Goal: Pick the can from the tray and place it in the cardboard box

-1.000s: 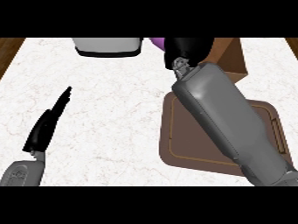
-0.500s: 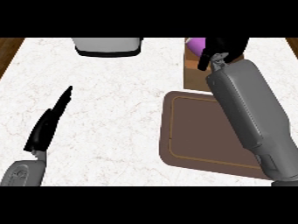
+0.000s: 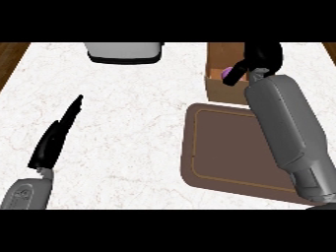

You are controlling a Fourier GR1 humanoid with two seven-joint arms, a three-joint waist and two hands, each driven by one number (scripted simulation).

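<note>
You see your right hand [image 3: 261, 56] over the cardboard box [image 3: 218, 86], which stands at the counter's far edge toward the right corner. The fingers are open beside something purple, the can [image 3: 230, 74]; only a small patch of it shows, just inside the box's open top by the left wall. So the hand has let go of the can, and the can is within the box's opening; whether it touches the box floor you cannot tell, since the hand and forearm cover most of the interior. Your right forearm [image 3: 290, 133] runs from the lower right corner of the view up to the box, crossing the right side of the tray [image 3: 221, 147].

The tray is brown with rounded corners and lies on the counter [image 3: 127, 123] just in front of the box, nearer to you, its far edge close to the box's front wall. Its visible surface carries nothing.

Your left hand [image 3: 54, 140] shows near the counter's left front area, fingers straight and together, pointing away from you, holding nothing. It is well apart from the tray and box.

A grey appliance [image 3: 123, 51] with a dark base sits at the counter's far edge, left of the box.
</note>
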